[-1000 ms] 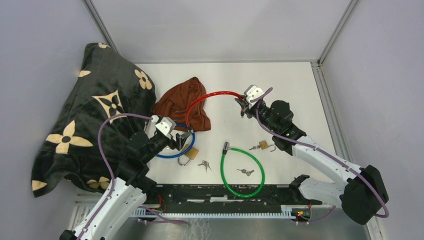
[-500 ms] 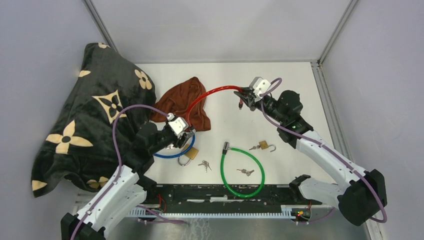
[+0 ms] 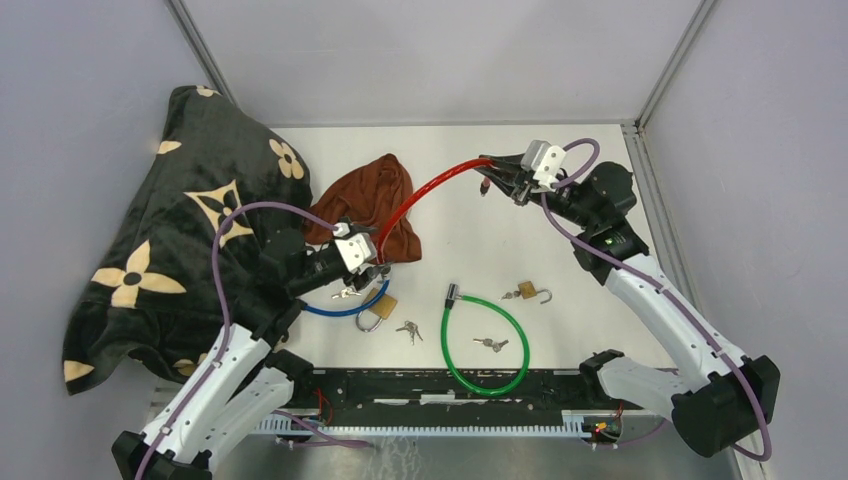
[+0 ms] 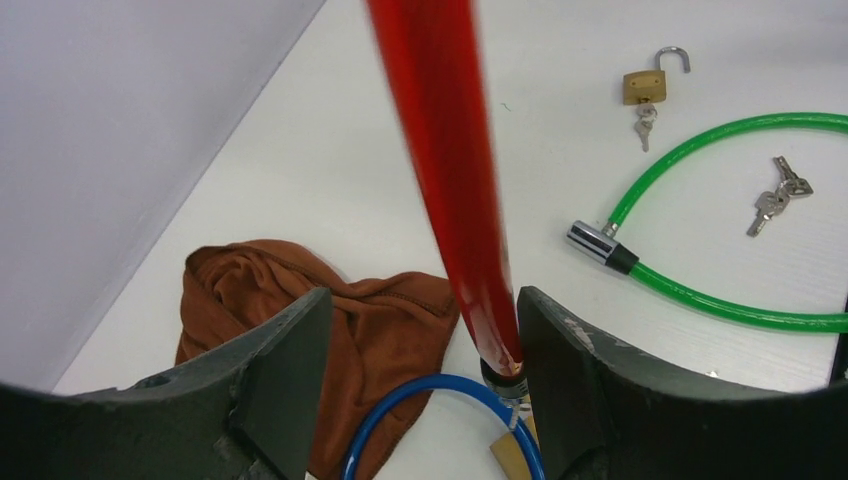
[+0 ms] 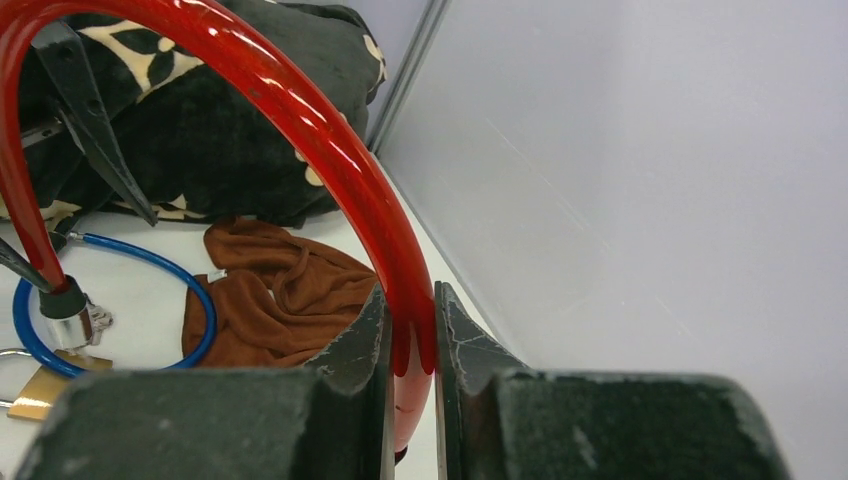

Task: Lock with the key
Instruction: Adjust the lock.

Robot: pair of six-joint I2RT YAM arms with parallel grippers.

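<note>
The right pincer [image 3: 499, 171] clamped the glossy red cable lock [image 3: 430, 186] arched above the white bench [image 3: 560, 235], apparently steadying its lower end between the wide-open jaws of the left pincer [image 4: 422, 310] for keying.

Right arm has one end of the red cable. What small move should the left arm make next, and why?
Probably close the left fingers on the red cable. It runs between them just above its lower end, but they stand apart, so nothing steadies that end. The right fingers are clamped on the other end.
</note>
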